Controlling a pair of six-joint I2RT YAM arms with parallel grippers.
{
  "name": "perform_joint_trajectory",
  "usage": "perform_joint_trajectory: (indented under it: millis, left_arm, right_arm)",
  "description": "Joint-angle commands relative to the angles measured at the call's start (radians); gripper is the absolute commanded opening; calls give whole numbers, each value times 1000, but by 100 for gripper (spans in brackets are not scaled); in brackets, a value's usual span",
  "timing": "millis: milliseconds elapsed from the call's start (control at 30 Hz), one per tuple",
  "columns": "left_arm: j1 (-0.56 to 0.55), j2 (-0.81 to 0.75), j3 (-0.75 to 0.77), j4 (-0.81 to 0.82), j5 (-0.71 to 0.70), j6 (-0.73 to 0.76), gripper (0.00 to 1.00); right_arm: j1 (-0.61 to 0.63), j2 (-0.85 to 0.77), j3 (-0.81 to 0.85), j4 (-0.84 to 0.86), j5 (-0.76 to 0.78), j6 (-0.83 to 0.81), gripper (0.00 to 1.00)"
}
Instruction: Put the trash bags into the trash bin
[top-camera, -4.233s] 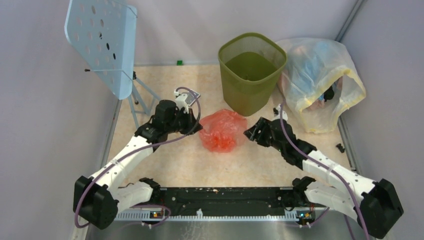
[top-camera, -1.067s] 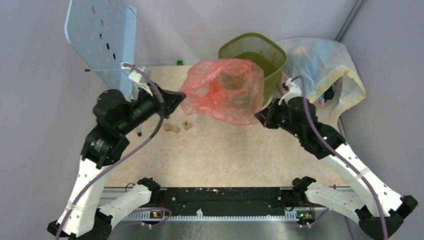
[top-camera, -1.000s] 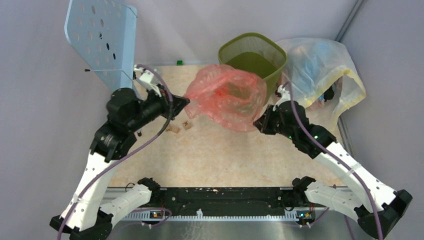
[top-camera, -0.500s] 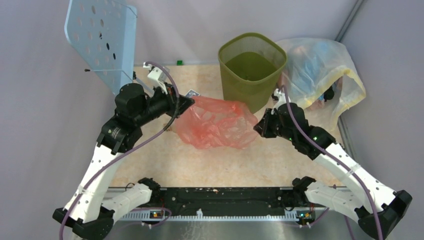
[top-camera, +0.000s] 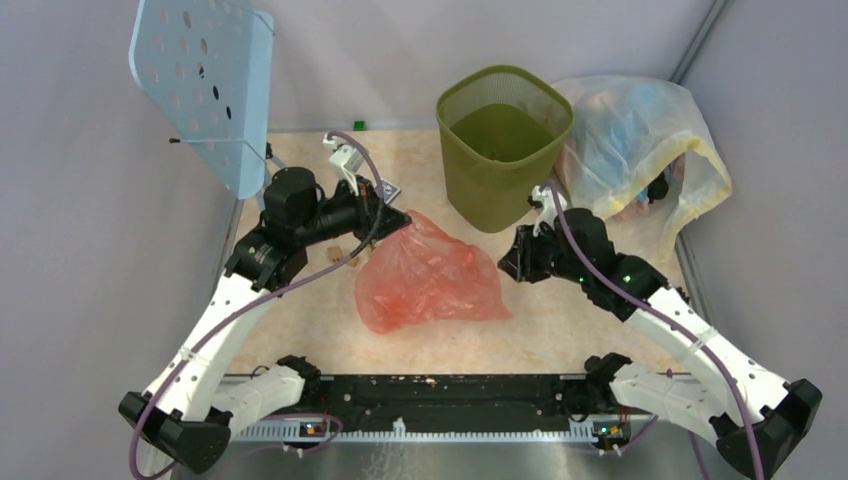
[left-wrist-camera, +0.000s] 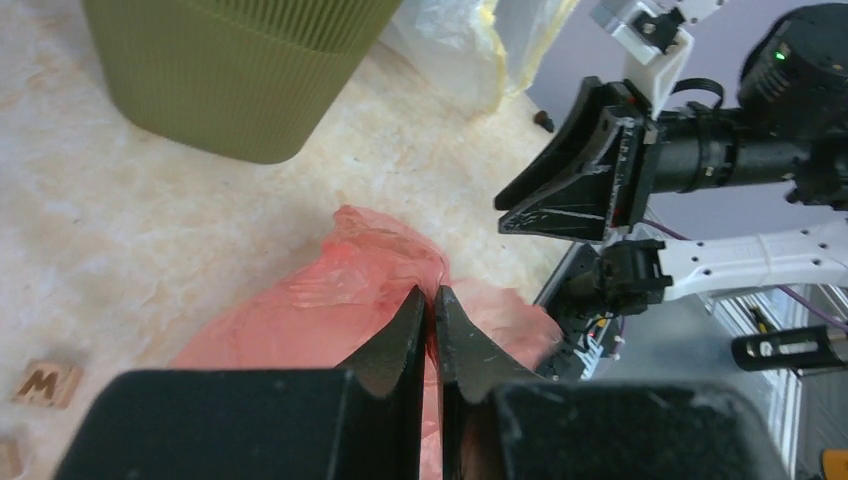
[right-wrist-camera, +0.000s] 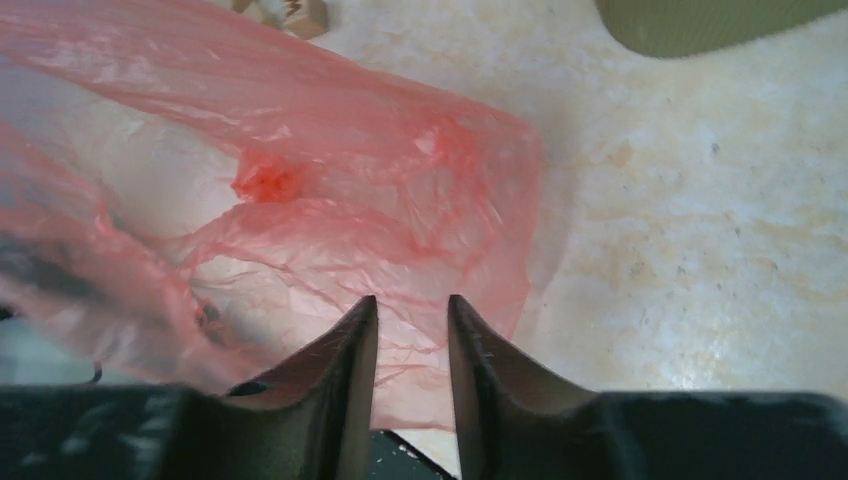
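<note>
Left gripper was what I checked first: its fingers were closed down to a sliver and pinched a fold of the trash bag between their tips. From the top camera, that gripper sat at the upper left corner of the bag, and the red-orange film hung down limp and crinkled from it, over the counter. My right gripper had its fingers only a narrow gap apart, and I saw nothing clamped between them. The bag was under and ahead of the tips. From above, that gripper was just beside the bag's right edge. I could not tell whether it touched the plastic. The trash bin stood upright on the counter behind the bag, apart from it. A clear bag stuffed with coloured things leaned just to the bin's right. A wooden letter tile lay on the counter near the bag's left side. The pale blue perforated stand stood at the far left.
</note>
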Motion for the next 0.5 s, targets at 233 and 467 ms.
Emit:
perform_joint_trajectory:
  millis: [233, 467]
  left_arm:
    - [0, -6, -28, 230, 239, -88, 11]
    - [0, 14, -43, 283, 269, -154, 11]
  right_arm:
    - [14, 55, -63, 477, -402, -151, 0]
    - [163, 113, -137, 685, -381, -165, 0]
